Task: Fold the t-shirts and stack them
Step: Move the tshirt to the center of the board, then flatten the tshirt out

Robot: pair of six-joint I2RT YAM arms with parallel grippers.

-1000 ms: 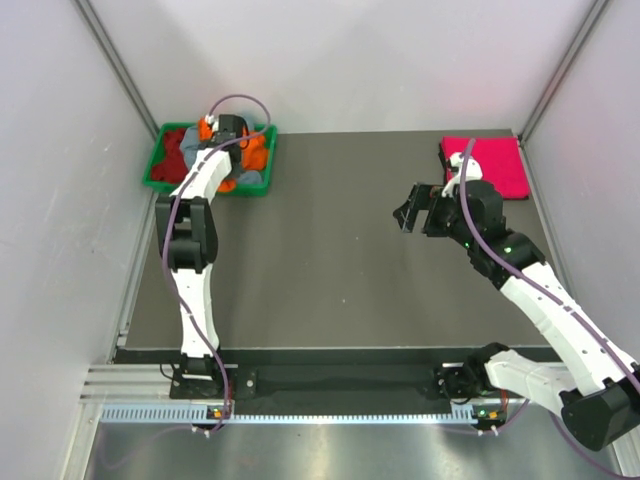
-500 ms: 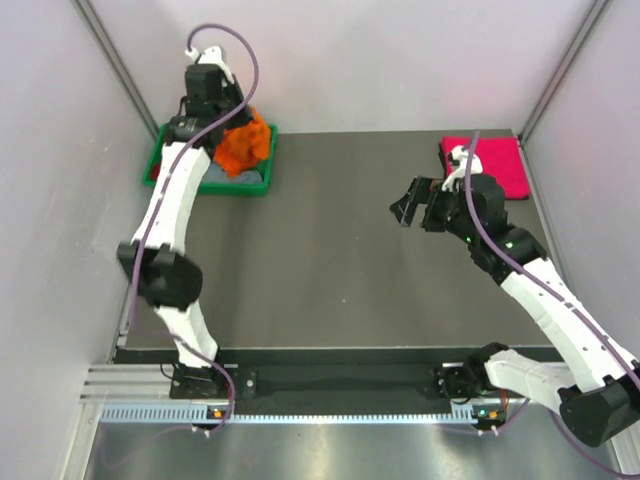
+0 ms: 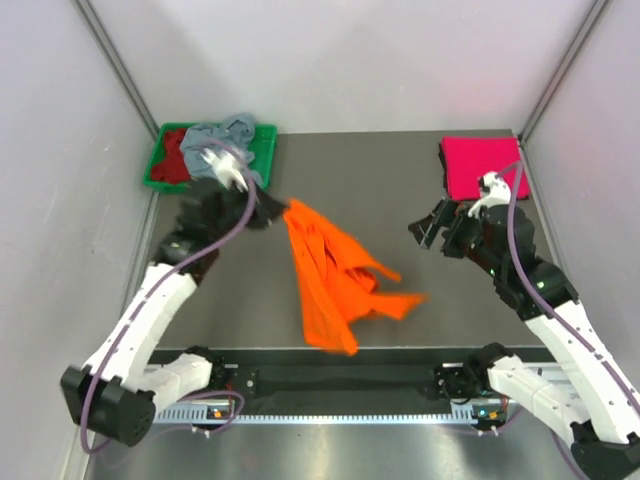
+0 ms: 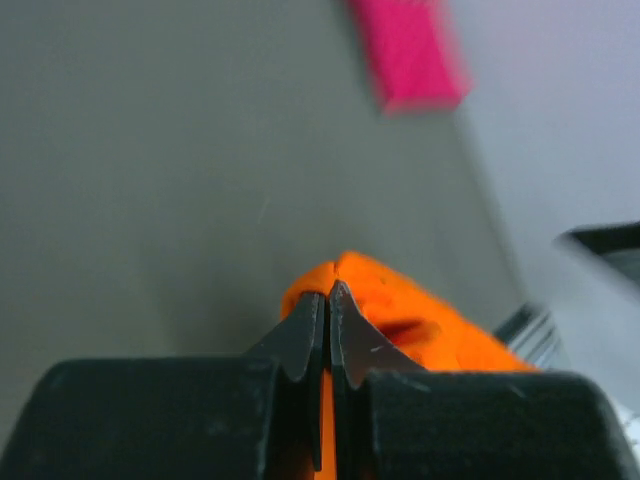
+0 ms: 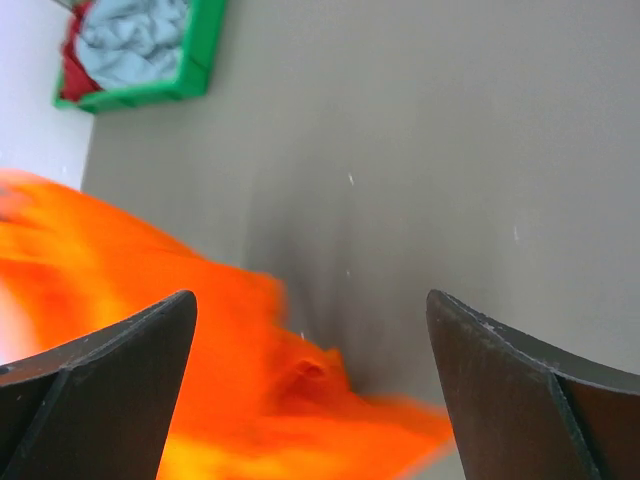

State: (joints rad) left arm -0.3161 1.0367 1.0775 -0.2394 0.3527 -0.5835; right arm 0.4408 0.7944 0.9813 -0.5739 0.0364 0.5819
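Observation:
My left gripper (image 3: 278, 213) is shut on a corner of the bright orange t-shirt (image 3: 335, 275), which trails crumpled from it across the middle of the table. In the left wrist view the jaws (image 4: 328, 300) are pressed together with orange cloth (image 4: 400, 325) pinched between them. My right gripper (image 3: 430, 228) hangs open just right of the shirt, and its wrist view shows the orange cloth (image 5: 150, 330) below its wide-apart fingers (image 5: 310, 300). A magenta pink t-shirt (image 3: 480, 165) lies folded at the back right. The grey-blue t-shirt (image 3: 222, 135) and the dark red one (image 3: 175, 155) lie bunched in the tray.
The green plastic tray (image 3: 264, 140) stands at the back left corner of the dark table, also visible in the right wrist view (image 5: 205, 50). White walls close in the table on the left, back and right.
My left arm has lifted the orange t-shirt out of the tray and swung it to the table's middle. The right gripper has shifted slightly right, still open.

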